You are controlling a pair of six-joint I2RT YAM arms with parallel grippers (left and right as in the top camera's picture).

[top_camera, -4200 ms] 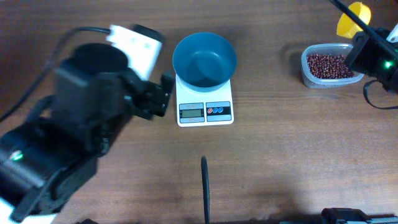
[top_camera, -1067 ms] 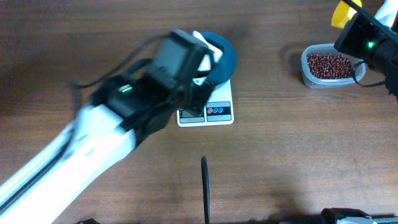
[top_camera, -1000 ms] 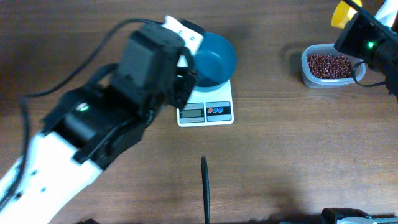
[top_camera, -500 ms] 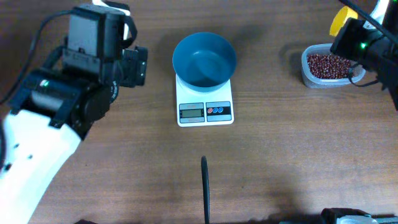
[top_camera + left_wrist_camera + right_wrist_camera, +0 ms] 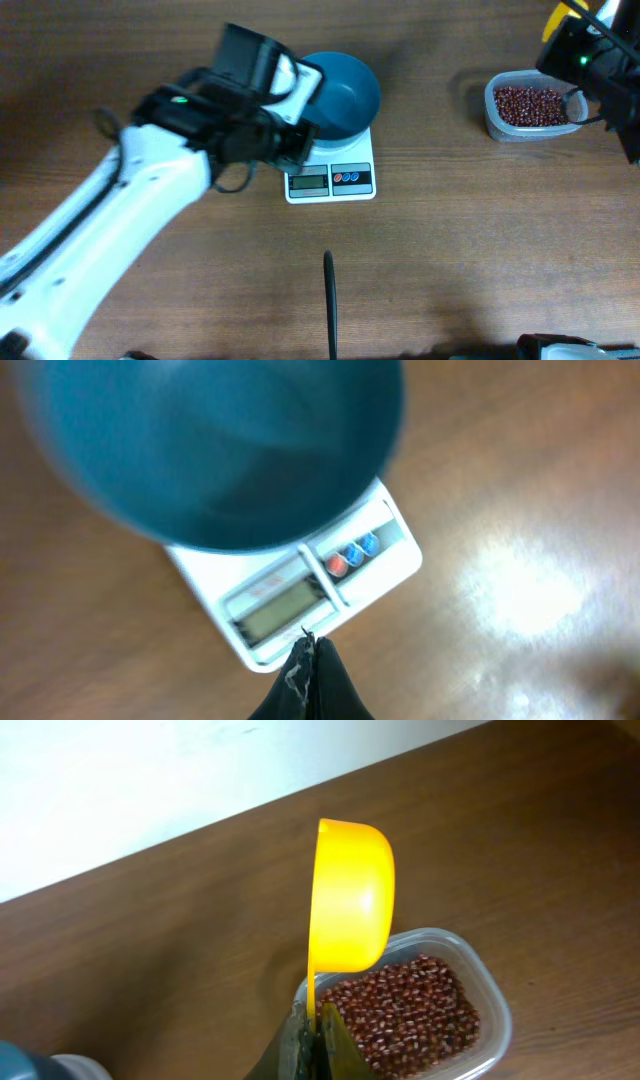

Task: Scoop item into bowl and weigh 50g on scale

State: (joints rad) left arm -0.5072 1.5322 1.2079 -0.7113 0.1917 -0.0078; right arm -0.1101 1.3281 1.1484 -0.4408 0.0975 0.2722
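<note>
Bowl (image 5: 352, 92) partly hidden by left arm (image 5: 150, 200); scale (image 5: 356, 160) display unreadable.

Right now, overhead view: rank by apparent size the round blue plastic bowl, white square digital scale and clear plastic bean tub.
1. Round blue plastic bowl and white square digital scale: similar width, both partly hidden, so unranked.
2. Clear plastic bean tub: smallest.

The brown wood-grain worktop (image 5: 480, 230) is catching a soft sheen of light, the blue bowl (image 5: 345, 95) and white scale (image 5: 358, 150) are showing smooth plastic, the yellow scoop (image 5: 350, 900) is gleaming as glossy plastic, and the clear plastic tub (image 5: 497, 1020) is letting the faintly shiny beans (image 5: 410, 1010) show through.
</note>
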